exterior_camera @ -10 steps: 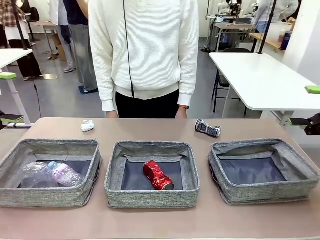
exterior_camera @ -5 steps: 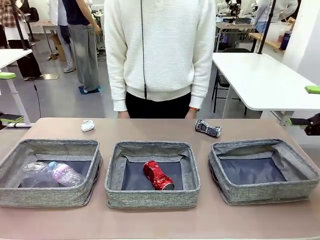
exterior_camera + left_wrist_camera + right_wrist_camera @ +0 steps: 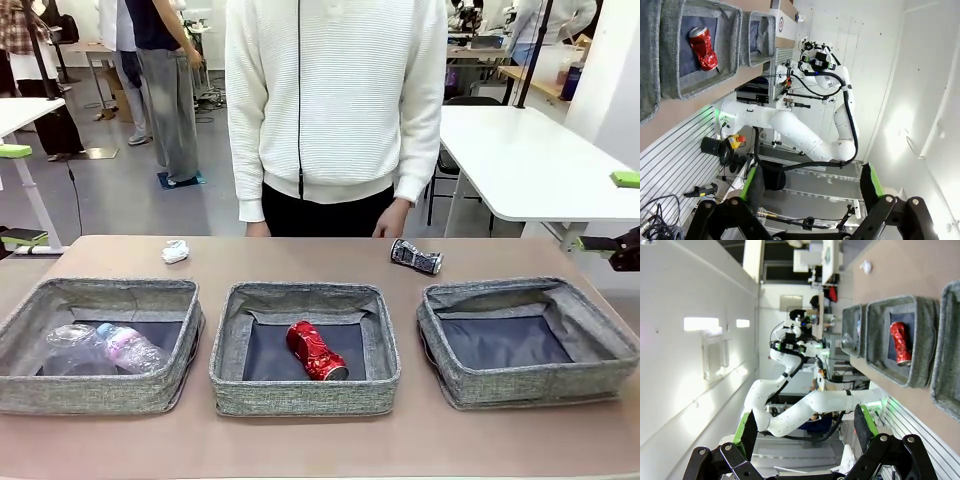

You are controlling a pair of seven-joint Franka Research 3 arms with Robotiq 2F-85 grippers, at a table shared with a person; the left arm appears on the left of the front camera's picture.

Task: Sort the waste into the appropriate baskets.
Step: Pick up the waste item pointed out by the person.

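Three grey baskets stand in a row. The left basket [image 3: 100, 400] holds a clear plastic cup [image 3: 70, 345] and a small bottle with a pink label [image 3: 130, 348]. A crushed red can [image 3: 316, 350] lies in the middle basket [image 3: 305, 395]. Nothing lies in the right basket [image 3: 525, 385]. Behind them on the table lie a dark crushed can [image 3: 415, 256] and a white paper wad [image 3: 175, 251]. My left gripper [image 3: 810, 185] and right gripper [image 3: 806, 426] are both open and hold nothing. They hang off to the table's sides, far from the waste.
A person in a white sweater [image 3: 335, 100] stands at the far edge, one hand [image 3: 393, 222] hanging just behind the dark can. The brown table top [image 3: 300, 450] in front of the baskets is bare. White tables [image 3: 530, 160] stand farther back.
The person has stepped to the right along the far edge, and their hand now hangs closer to the dark can. Neither gripper nor any waste has moved.
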